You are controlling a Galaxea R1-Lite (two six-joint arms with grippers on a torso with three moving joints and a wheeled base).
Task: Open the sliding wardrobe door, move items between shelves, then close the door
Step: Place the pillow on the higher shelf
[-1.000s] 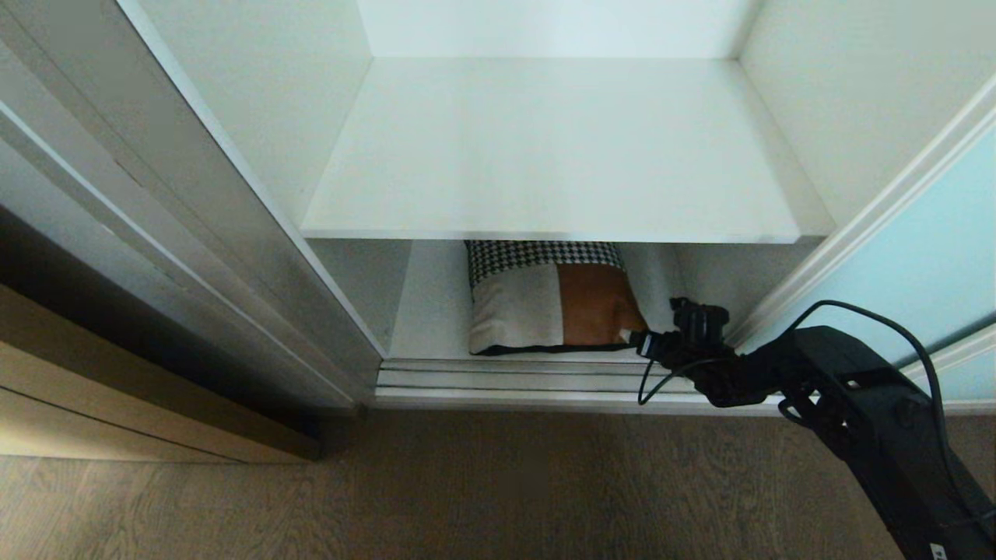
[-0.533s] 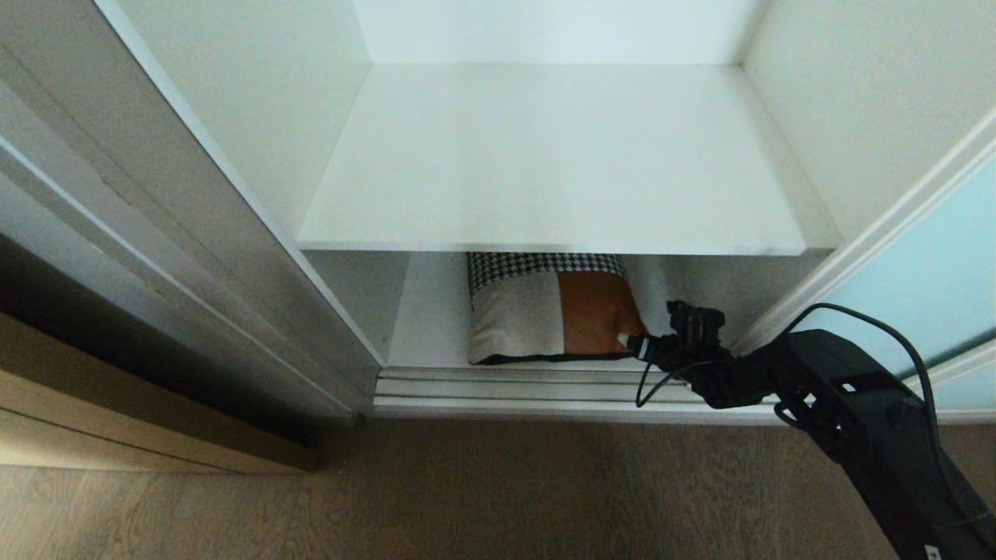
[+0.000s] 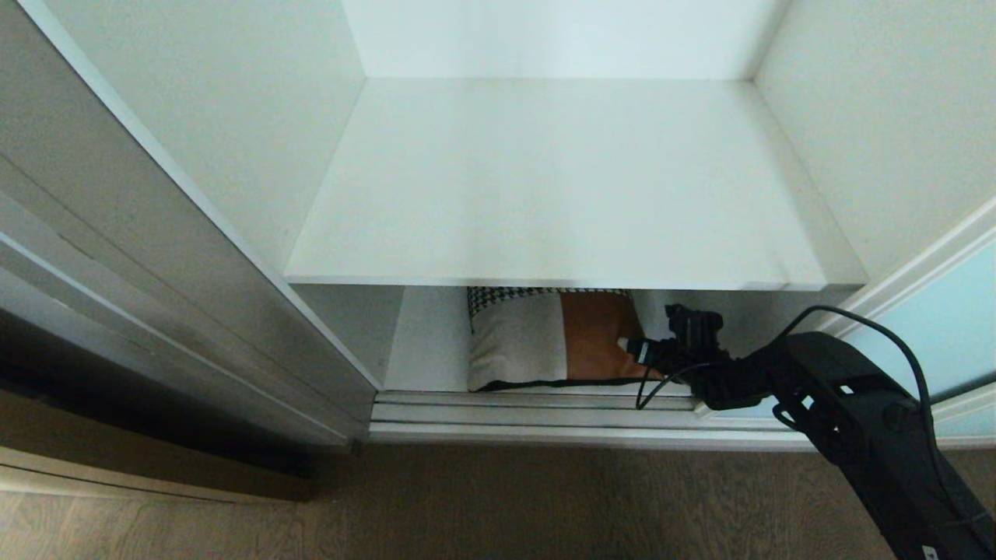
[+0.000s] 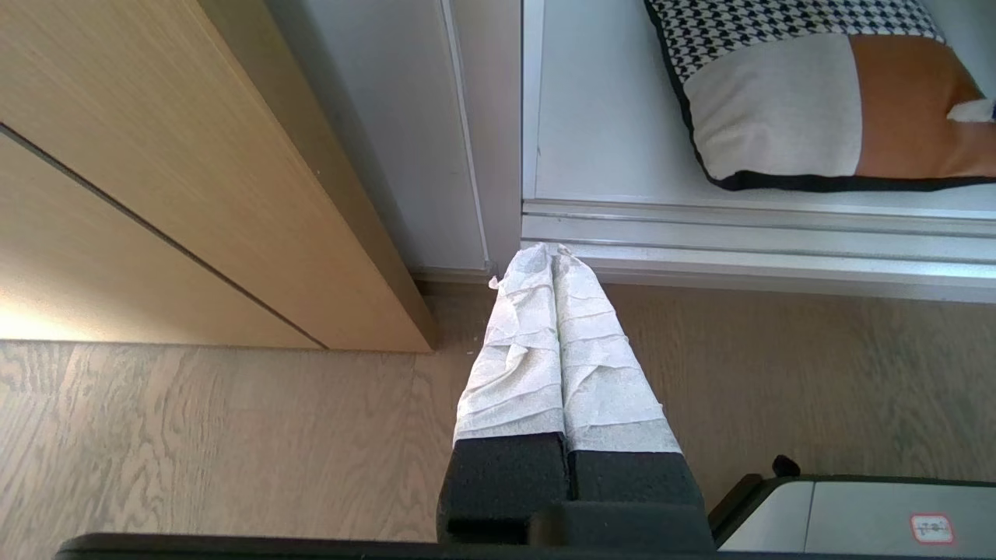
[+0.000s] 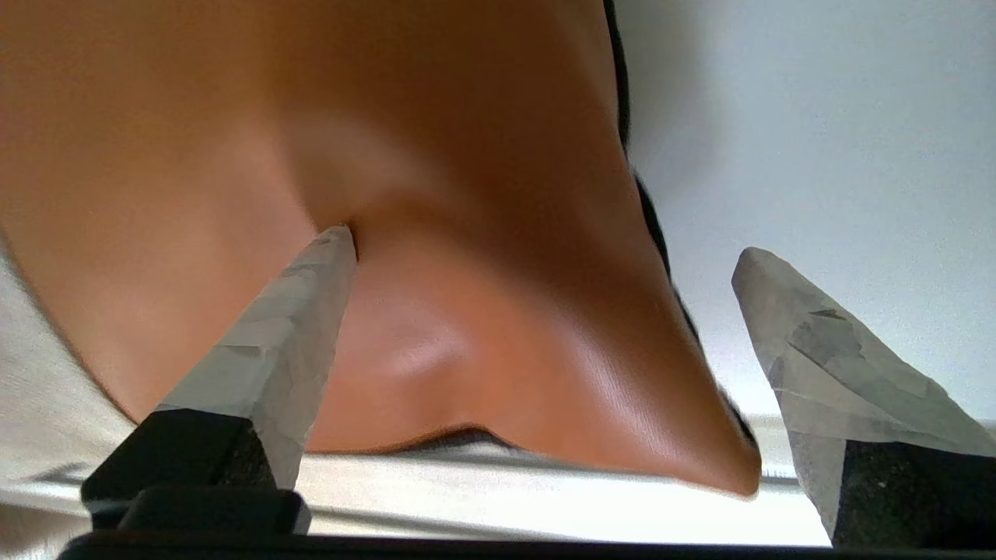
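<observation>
The right pincer (image 3: 632,348) is reaching low into the open wardrobe, under the upper shelf (image 3: 556,183), and its fingers are standing wide apart around the front right corner of the cushion (image 3: 545,342). In the right wrist view one taped fingertip (image 5: 311,288) is pressing a dent into the orange-brown leather-like panel, while the other finger is standing clear off the cushion's black-piped edge, so nothing is gripped yet. The cushion itself, a patchwork of houndstooth check, pale grey cloth and orange-brown, is lying flat on the bottom shelf (image 3: 424,342), with its front edge just behind the silver sliding track (image 3: 506,408). The sliding wardrobe door (image 3: 941,327), pale aqua glass in a white frame, is sitting off to the right behind the black right arm, leaving the compartment open. The upper shelf is showing only bare white board. Over in the left wrist view, the left pincer (image 4: 554,257) is hanging above the wooden floor (image 4: 194,435) with its paper-wrapped fingers pressed together, holding nothing, beside a light wooden panel (image 4: 156,179).
</observation>
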